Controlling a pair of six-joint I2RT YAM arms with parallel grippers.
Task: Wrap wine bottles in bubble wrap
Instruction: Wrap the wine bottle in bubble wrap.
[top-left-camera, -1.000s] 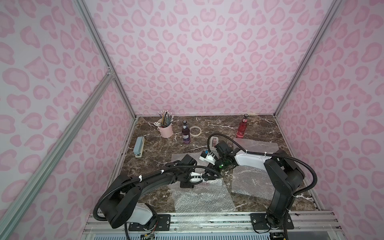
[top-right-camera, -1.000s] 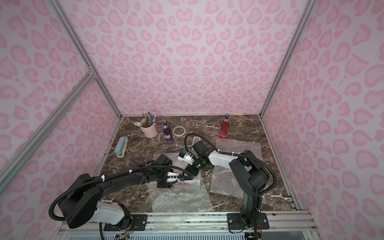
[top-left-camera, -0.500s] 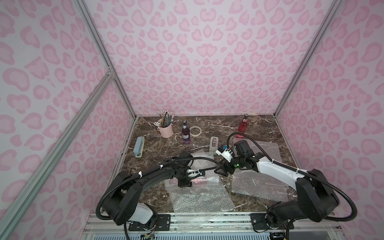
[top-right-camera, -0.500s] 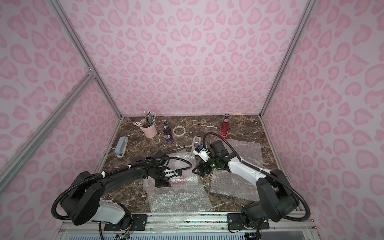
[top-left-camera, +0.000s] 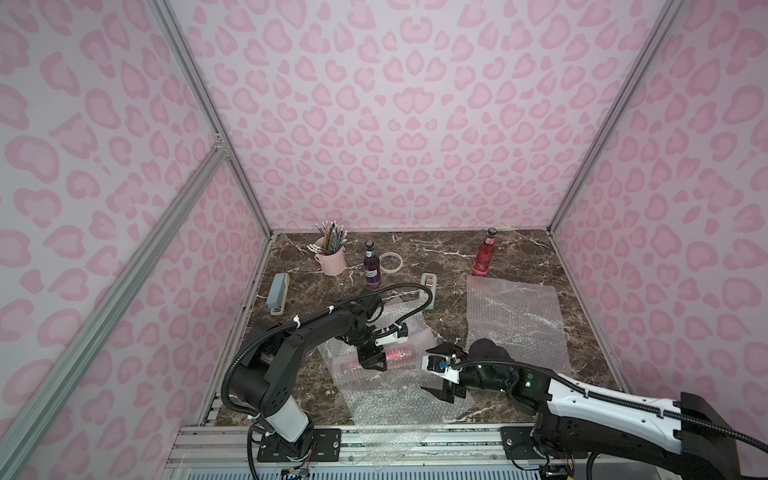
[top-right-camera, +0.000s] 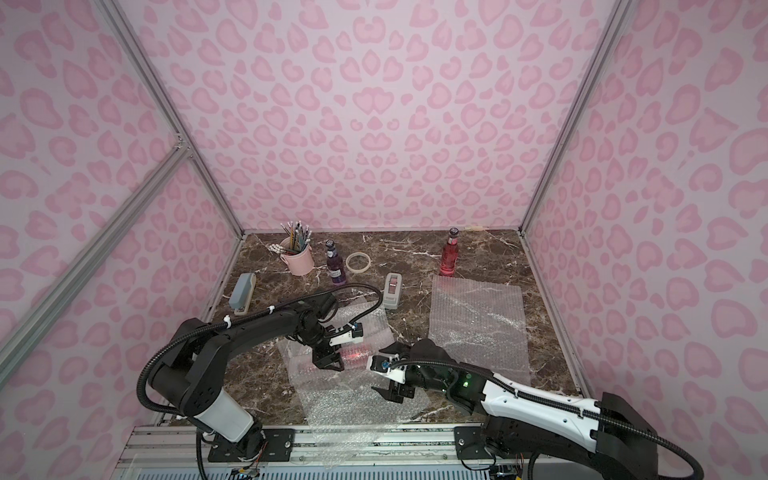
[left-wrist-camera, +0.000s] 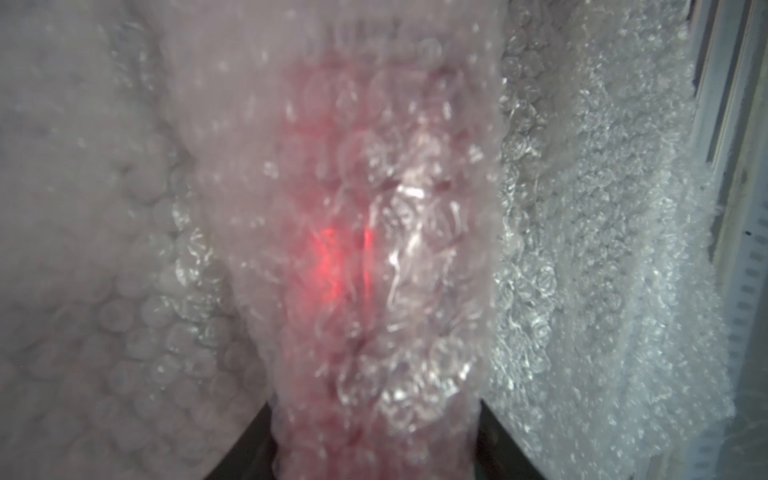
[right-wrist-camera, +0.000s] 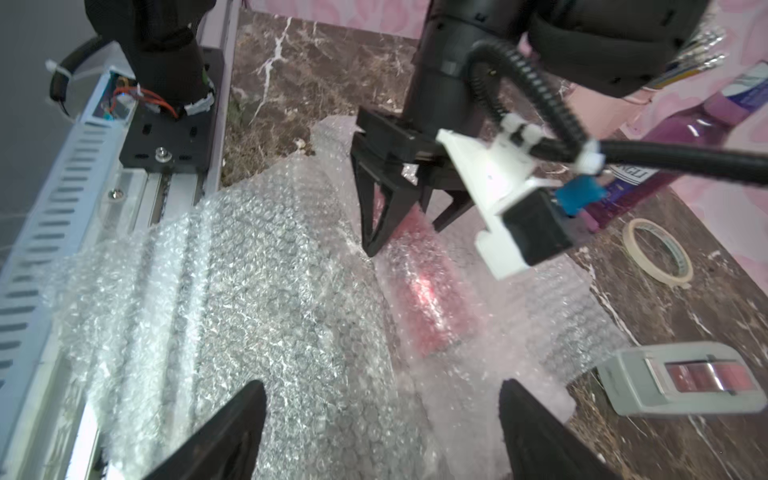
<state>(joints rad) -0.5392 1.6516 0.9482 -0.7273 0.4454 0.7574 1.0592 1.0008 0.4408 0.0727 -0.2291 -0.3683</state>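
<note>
Across the marble surface (top-left-camera: 449, 253), left to right, sit a grey stapler (top-left-camera: 279, 296), a pink cup of pencils (top-left-camera: 331, 261), the upright purple bottle (top-left-camera: 372, 272), a tape ring (top-left-camera: 391, 262), a tape dispenser (top-left-camera: 429, 289) and an upright pink-red bottle (top-left-camera: 483, 259). Nearer the front, the left fingers (top-left-camera: 368, 358) clamp the wrapped pink-red bottle (right-wrist-camera: 428, 299), which lies rolled in a cloudy bubble wrap sheet (top-left-camera: 386, 399), glowing red through it; the sheet's loose end overhangs the front rail (top-left-camera: 457, 436). Just right, the right fingers (right-wrist-camera: 232, 432) spread wide over that sheet. A flat sheet (top-left-camera: 515, 324) lies farther right.
</note>
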